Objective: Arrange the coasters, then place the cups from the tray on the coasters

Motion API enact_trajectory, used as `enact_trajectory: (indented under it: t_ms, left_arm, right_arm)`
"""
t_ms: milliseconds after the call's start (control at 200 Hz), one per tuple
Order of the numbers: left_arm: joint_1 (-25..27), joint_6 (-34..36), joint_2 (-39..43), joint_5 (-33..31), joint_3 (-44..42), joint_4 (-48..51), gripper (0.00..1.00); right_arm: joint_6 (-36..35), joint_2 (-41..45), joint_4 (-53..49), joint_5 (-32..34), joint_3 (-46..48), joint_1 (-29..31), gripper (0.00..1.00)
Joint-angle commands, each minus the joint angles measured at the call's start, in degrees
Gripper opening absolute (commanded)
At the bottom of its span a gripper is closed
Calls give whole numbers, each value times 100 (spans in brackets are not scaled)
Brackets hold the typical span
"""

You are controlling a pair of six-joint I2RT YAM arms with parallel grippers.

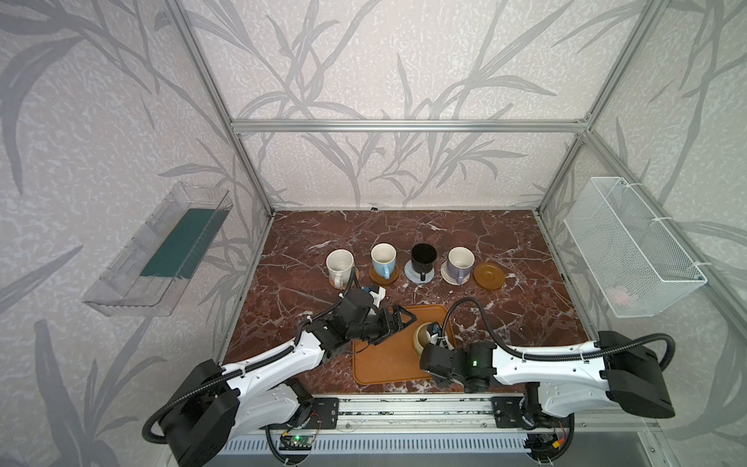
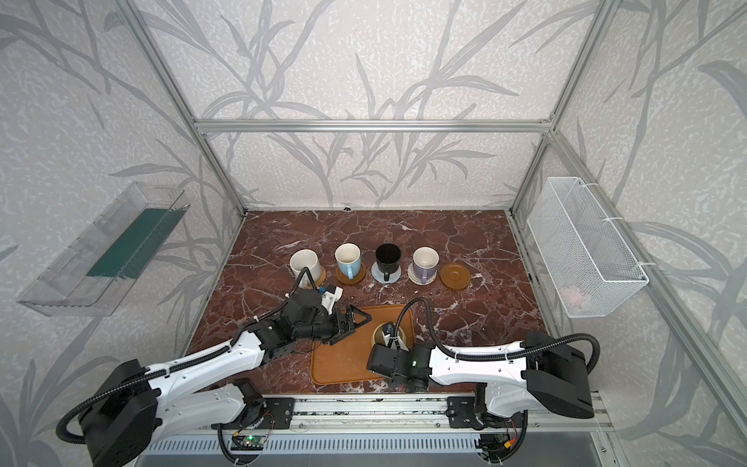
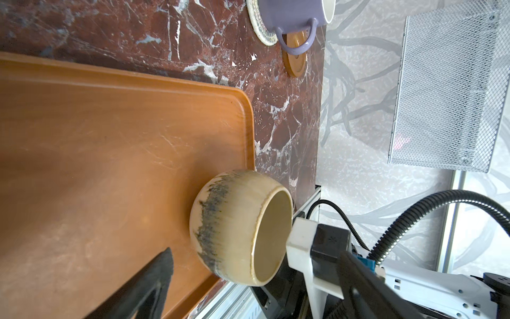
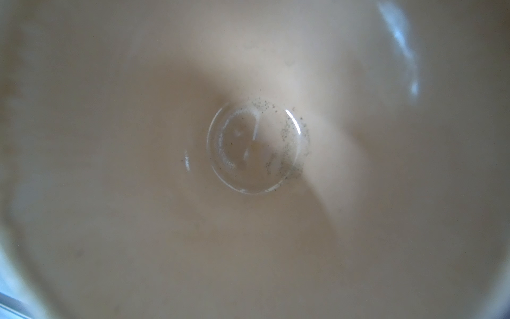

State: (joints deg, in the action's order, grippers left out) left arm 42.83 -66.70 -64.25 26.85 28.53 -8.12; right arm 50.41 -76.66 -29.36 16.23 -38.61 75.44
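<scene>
No readable text, labels, numbers (all views).

Orange-brown tray (image 1: 388, 364), cream-yellow cup (image 3: 229, 221) streaked with grey-black, white cup (image 1: 339, 263), light blue cup (image 1: 383, 258), black cup (image 1: 423, 256), lavender cup (image 1: 460, 263), plain brown coaster (image 1: 489, 276), dark red table (image 1: 505, 242) veined white, pale wallpaper (image 1: 364, 60) with grey leaves, white mesh basket (image 1: 630, 250)

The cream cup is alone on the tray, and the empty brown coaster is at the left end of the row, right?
No: the empty brown coaster is at the right end of the row, as both top views show. The cream cup is alone on the tray.
</scene>
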Motion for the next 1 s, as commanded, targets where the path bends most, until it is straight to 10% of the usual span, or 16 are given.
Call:
enact_trajectory:
  t_ms: [0, 995]
  left_arm:
    - [33, -423, -59, -46, 6, -853, 95]
    - [15, -318, 156, -467, 95, -774, 95]
  right_arm:
    - [-26, 179, 259, 67, -81, 42, 0]
    - [-370, 156, -148, -125, -340, -364, 1]
